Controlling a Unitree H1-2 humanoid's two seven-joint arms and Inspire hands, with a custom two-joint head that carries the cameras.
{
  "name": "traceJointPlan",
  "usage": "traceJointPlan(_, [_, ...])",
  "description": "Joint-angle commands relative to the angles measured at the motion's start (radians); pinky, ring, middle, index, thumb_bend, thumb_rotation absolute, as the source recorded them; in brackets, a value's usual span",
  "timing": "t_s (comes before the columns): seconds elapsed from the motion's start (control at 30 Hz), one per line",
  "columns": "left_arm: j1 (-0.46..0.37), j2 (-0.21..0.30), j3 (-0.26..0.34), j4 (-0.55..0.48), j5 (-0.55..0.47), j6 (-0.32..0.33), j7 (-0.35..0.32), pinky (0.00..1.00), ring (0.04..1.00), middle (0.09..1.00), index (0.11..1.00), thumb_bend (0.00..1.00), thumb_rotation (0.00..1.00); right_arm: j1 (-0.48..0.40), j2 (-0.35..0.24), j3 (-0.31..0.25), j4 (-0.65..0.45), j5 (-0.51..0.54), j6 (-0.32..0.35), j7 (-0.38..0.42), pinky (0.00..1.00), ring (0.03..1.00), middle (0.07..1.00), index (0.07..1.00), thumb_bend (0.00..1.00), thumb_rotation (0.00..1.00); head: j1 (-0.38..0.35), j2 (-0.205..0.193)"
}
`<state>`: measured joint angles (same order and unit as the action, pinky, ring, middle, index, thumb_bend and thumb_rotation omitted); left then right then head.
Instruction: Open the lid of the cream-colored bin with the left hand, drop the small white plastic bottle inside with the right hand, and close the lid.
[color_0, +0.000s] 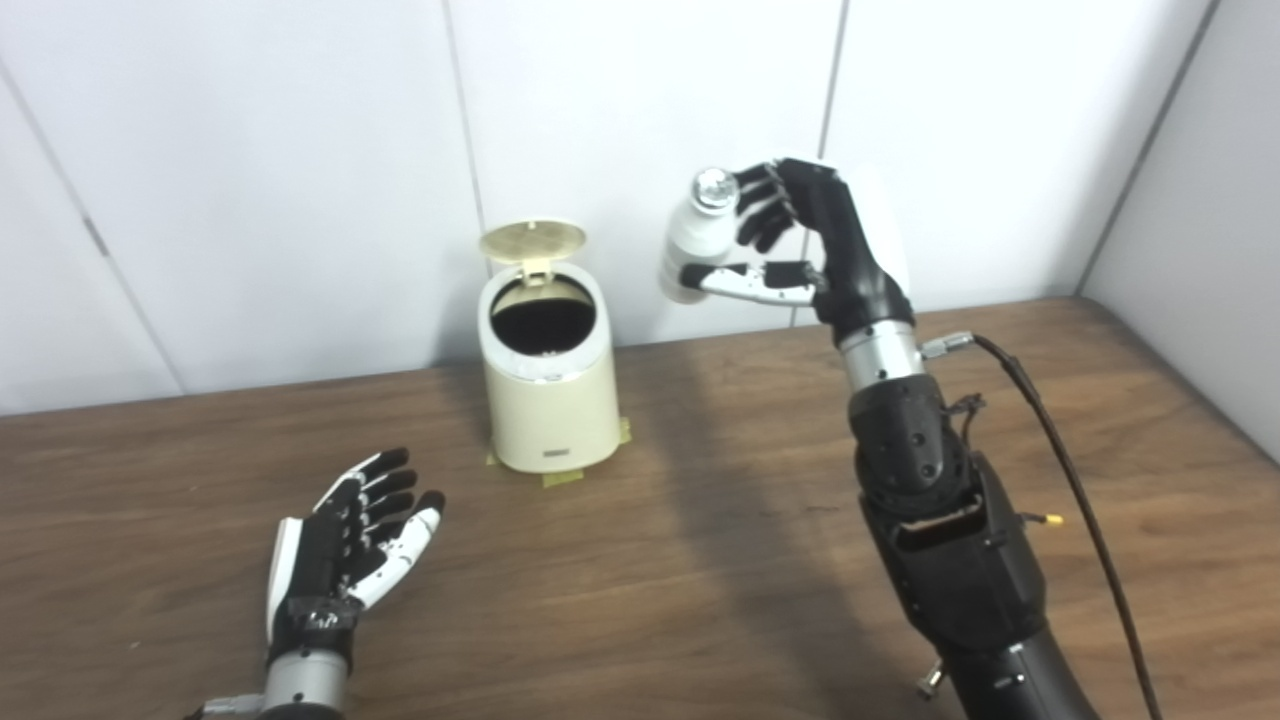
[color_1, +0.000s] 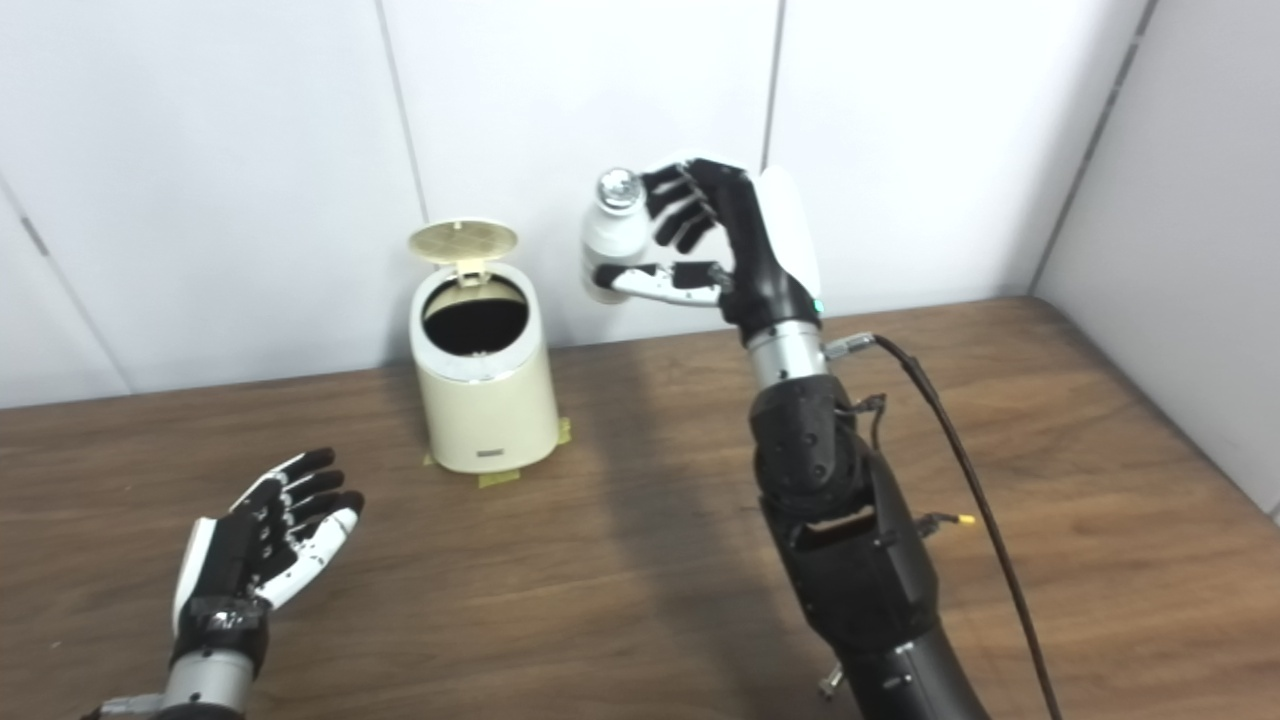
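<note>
The cream-colored bin (color_0: 548, 400) stands at the back of the table with its round lid (color_0: 532, 240) tipped up, showing a dark inside. My right hand (color_0: 790, 245) is raised high, to the right of the bin and above its rim level, shut on the small white plastic bottle (color_0: 692, 240), which has a silver cap and points up. My left hand (color_0: 350, 540) lies low over the table at the front left, well short of the bin, open with fingers spread and nothing in it.
Yellow tape strips (color_0: 563, 478) mark the bin's base on the brown wooden table (color_0: 700, 560). A black cable (color_0: 1060, 470) runs along my right forearm. White wall panels close the back and right sides.
</note>
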<state>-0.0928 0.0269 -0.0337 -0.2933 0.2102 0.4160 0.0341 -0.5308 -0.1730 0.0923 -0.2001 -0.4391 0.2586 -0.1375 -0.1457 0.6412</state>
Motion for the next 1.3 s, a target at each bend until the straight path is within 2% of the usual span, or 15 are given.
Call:
traceJointPlan(0.0, [-0.024,-0.007,-0.007,-0.015,0.016,-0.033,0.015,0.74,0.783,0.789,0.827,0.53,0.28,-0.052,0.009,0.006,-0.025,-0.014,-0.031,0.006,0.37,0.425,0.479,0.5,0.52,0.0,0.012,-0.001])
traceJointPlan(0.33, [-0.018,-0.024,-0.024,-0.011,0.033,-0.039,0.022,0.72,0.778,0.791,0.817,0.52,0.28,-0.108,0.068,0.041,0.049,-0.015,-0.074,0.024,0.37,0.438,0.481,0.505,0.52,0.0,0.063,-0.01])
traceJointPlan(0.5, [-0.016,-0.046,-0.02,-0.013,0.019,-0.044,0.021,0.74,0.792,0.799,0.823,0.52,0.24,-0.135,0.085,0.049,0.118,-0.004,-0.145,0.016,0.37,0.436,0.479,0.496,0.52,0.0,0.082,-0.011])
traceJointPlan(0.83, [-0.015,-0.064,-0.049,-0.023,0.056,-0.031,0.028,0.74,0.784,0.796,0.828,0.52,0.27,-0.168,0.127,0.06,0.237,-0.027,-0.216,-0.02,0.37,0.43,0.48,0.496,0.52,0.0,0.105,-0.008])
traceJointPlan(0.97, [-0.016,-0.078,-0.052,-0.028,0.059,-0.032,0.032,0.76,0.793,0.797,0.83,0.53,0.28,-0.173,0.135,0.061,0.271,-0.034,-0.231,-0.03,0.38,0.43,0.484,0.495,0.52,0.0,0.113,-0.006])
traceJointPlan(1.27, [-0.017,-0.089,-0.056,-0.044,0.082,-0.019,0.031,0.74,0.781,0.792,0.83,0.52,0.29,-0.178,0.134,0.052,0.359,-0.034,-0.261,-0.066,0.37,0.423,0.477,0.501,0.52,0.0,0.119,0.001])
